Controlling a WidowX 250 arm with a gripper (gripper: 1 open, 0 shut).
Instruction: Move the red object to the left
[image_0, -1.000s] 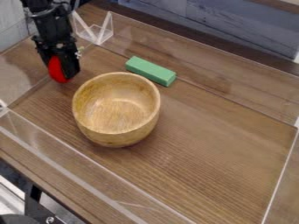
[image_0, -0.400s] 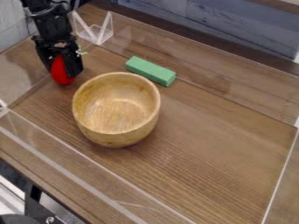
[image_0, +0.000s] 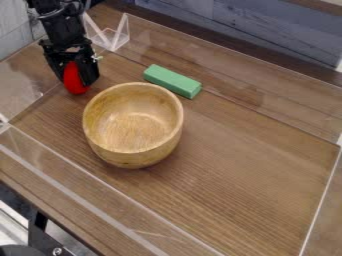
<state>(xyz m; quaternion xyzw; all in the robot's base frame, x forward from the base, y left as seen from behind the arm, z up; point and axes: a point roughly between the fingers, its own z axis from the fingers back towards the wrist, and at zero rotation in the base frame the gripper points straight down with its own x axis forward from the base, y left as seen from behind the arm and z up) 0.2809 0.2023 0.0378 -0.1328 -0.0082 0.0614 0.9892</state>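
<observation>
A: Far left, what's listed?
B: My pincer (image_0: 74, 72), pointing down, jaws closed on the red object (image_0: 76, 80), which I judge still held.
A: Next?
B: Wooden bowl (image_0: 132, 123), empty. Then green block (image_0: 173, 80), loose.

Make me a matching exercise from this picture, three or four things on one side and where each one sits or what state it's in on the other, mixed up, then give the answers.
1. red object
2. wooden bowl
3. green block
4. gripper

A. middle of the table, empty
B. closed, pointing down
C. lying flat behind the bowl
D. between the fingers at the far left

Pairs: 1-D, 2-A, 3-C, 4-B
</observation>
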